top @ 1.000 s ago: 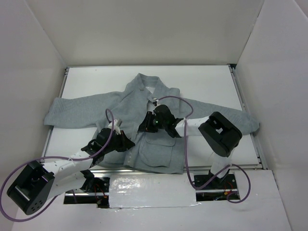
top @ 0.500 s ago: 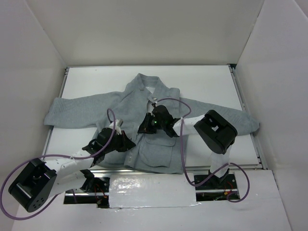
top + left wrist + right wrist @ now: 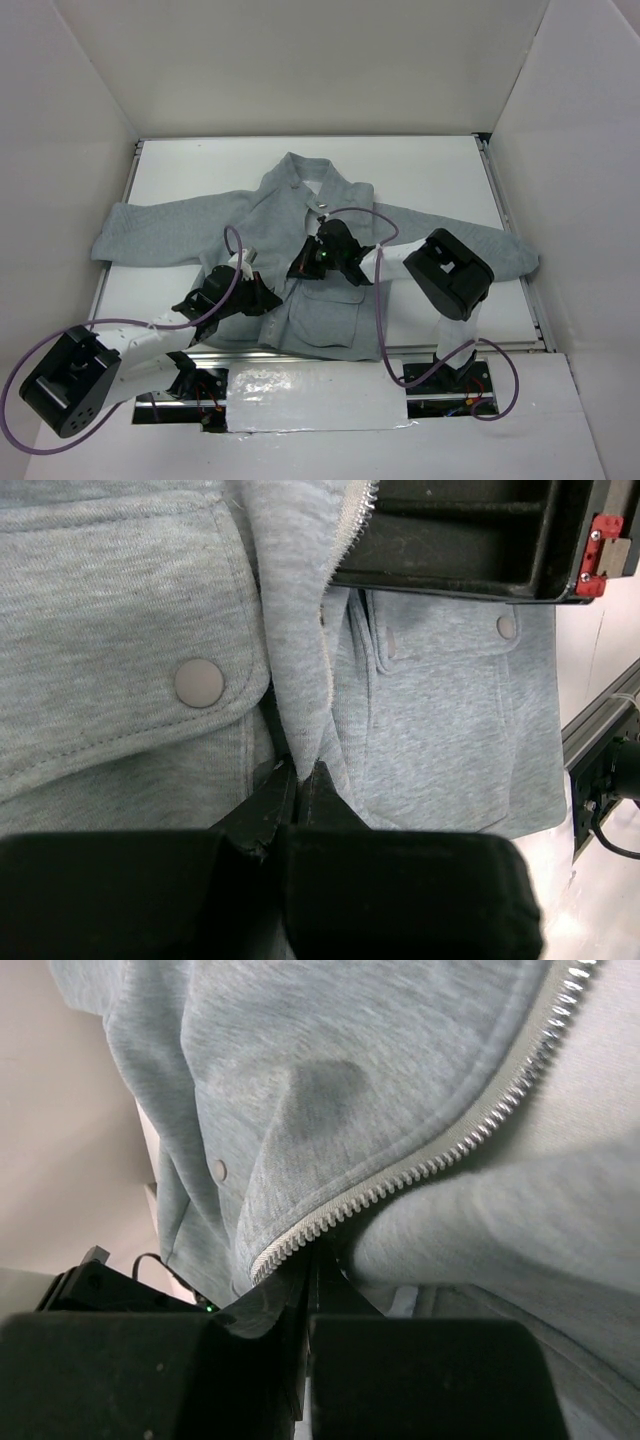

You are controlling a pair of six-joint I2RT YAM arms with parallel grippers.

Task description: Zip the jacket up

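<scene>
The jacket [image 3: 285,205] lies spread overhead; close up, left gripper [image 3: 298,770] pinches its edge.

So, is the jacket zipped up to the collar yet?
No, in the right wrist view the zipper teeth run bare along one edge of the jacket, not meshed shut.

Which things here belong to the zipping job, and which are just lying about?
Job: jacket, its zipper, left fingers pinching the front edge, right fingers shut by the teeth.
Lying about: purple cables, silver tape strip, table.
</scene>
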